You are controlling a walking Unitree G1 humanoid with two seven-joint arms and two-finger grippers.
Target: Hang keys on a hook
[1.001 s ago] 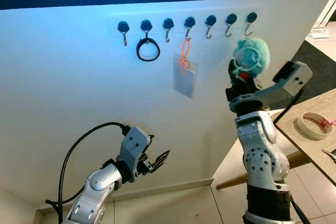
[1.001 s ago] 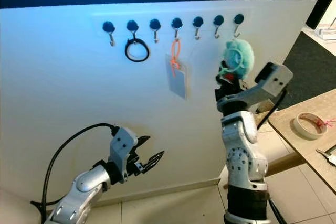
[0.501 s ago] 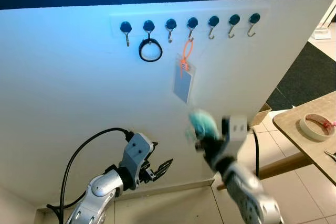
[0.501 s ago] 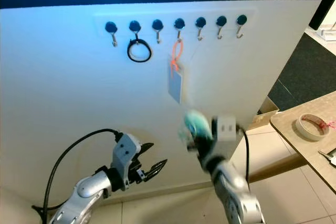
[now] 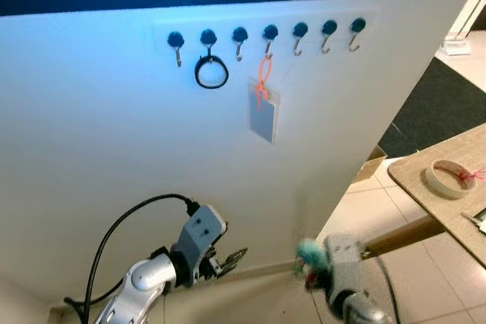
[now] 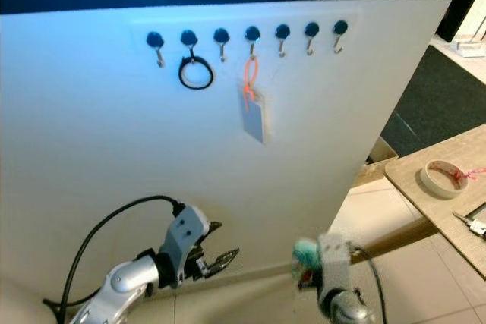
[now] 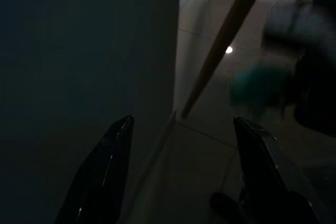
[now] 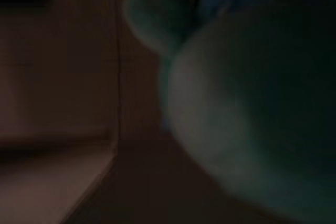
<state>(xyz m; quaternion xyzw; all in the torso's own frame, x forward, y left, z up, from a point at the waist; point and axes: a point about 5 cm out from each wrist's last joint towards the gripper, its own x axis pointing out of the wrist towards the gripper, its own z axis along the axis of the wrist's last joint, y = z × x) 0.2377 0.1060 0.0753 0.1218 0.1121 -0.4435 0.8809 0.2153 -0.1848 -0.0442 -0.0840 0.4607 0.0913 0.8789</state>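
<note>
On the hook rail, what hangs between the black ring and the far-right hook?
In the left eye view, an orange-looped card tag hangs between the black ring and far-right hook; other hooks between are bare.

Head stereo pair faces wall (image 5: 114, 111) hooks (image 5: 269, 33); wrist views low, dark, near floor (image 7: 210, 103)

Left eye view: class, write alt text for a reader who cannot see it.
A white wall carries a row of seven hooks; a black ring and an orange-tied tag hang from two. Below, the left gripper is open, and the blurred right gripper holds a teal pom-pom low by the floor.
</note>
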